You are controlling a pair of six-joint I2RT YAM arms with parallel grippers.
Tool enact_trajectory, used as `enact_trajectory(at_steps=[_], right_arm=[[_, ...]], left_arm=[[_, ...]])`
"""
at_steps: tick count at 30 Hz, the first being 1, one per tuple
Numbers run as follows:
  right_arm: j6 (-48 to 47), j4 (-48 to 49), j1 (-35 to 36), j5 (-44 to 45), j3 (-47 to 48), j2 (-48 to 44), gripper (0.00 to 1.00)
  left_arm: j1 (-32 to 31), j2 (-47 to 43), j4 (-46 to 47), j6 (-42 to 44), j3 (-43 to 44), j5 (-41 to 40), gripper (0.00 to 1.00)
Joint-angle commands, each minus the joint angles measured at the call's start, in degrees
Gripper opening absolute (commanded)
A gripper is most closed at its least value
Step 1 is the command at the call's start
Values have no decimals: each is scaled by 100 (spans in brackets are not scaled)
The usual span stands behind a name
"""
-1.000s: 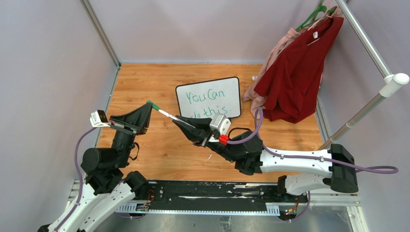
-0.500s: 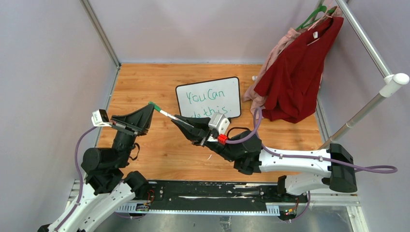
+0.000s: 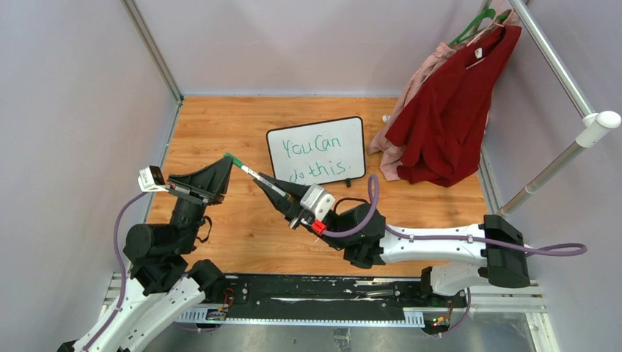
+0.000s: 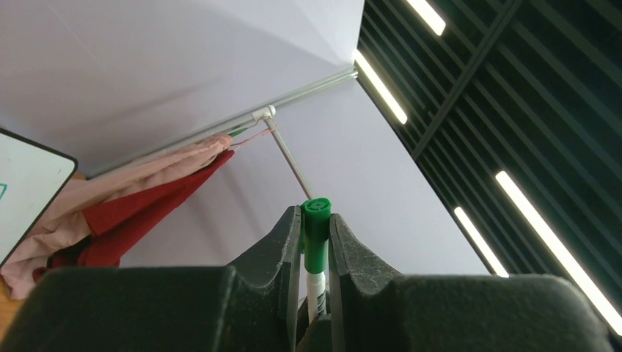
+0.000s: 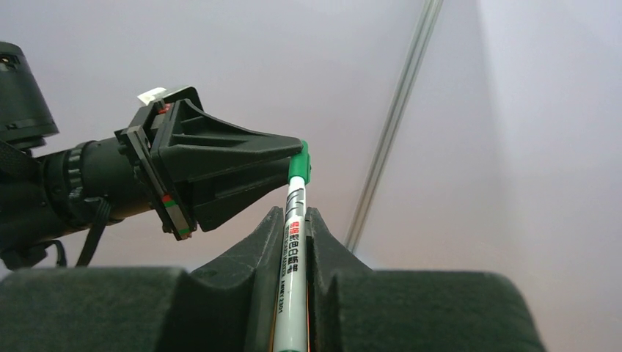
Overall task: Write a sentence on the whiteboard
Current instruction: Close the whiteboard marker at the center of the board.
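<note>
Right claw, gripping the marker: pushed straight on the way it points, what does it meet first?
The left claw, shut on the green cap of the white-barrelled marker that the right claw holds. Both grip one marker, so they likely align in depth.

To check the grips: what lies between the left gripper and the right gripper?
A marker spans the gap in the top view: the left gripper pinches its green cap, the right gripper its white barrel.
</note>
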Motion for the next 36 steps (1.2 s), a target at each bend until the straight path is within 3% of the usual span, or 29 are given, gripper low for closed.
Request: enact_trajectory(at_steps=[1, 9, 36], right_arm=[[-1003, 778, 200, 409, 183, 251, 0], [-1891, 1166, 333, 450, 282, 572, 0], [-2314, 1378, 332, 382, 672, 1043, 0]], left_arm=[[0, 1, 55, -33, -81, 113, 0], [4, 179, 58, 5, 78, 238, 0], [-9, 737, 36, -87, 203, 1533, 0]])
